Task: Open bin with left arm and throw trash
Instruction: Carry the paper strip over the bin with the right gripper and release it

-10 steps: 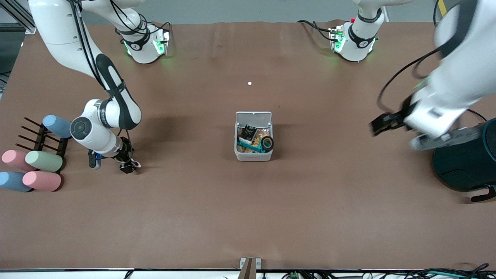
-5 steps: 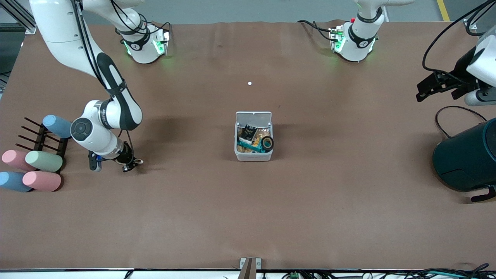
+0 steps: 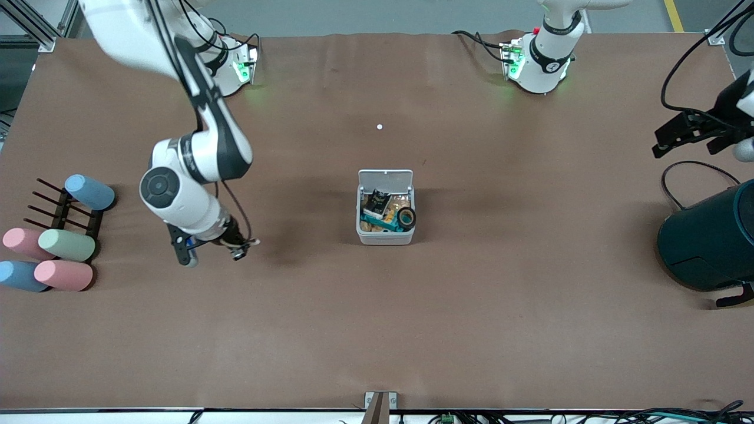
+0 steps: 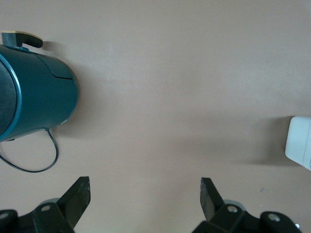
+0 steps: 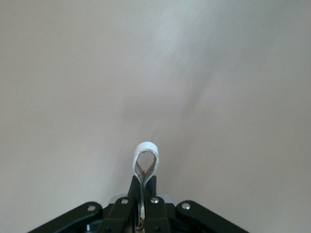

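Cylinders [image 3: 59, 259] in pastel pink, green and blue, smooth and round-ended, are seen lying at the right arm's end of the brown table [image 3: 377, 330], beside a dark pronged rack [image 3: 65, 212]. The right gripper [image 3: 238, 250] is held well above the table between the rack and the bin, its jaws pressed together on a pale band [image 5: 146, 160]; in the right wrist view the band is pinched flat at its base and bulges into a rounded teardrop loop above the fingertips. The bin [image 3: 386, 235], a small square white-grey plastic box with rounded corners, is placed at the middle of the table, its flat hinged lid [image 3: 386, 178] stood open. Inside it, a black packet [image 3: 377, 203] and a black tape roll [image 3: 406, 218] are seen among teal and orange bits. A tiny white dot [image 3: 379, 126] lies farther from the camera than the bin. The left gripper [image 3: 683, 132] is held in the air at the left arm's end of the table, its jaws spread wide with nothing between them. A large, glossy, dark teal round container [image 3: 707, 241] stands near it, a thin black cable [image 3: 677, 176] looped beside it.
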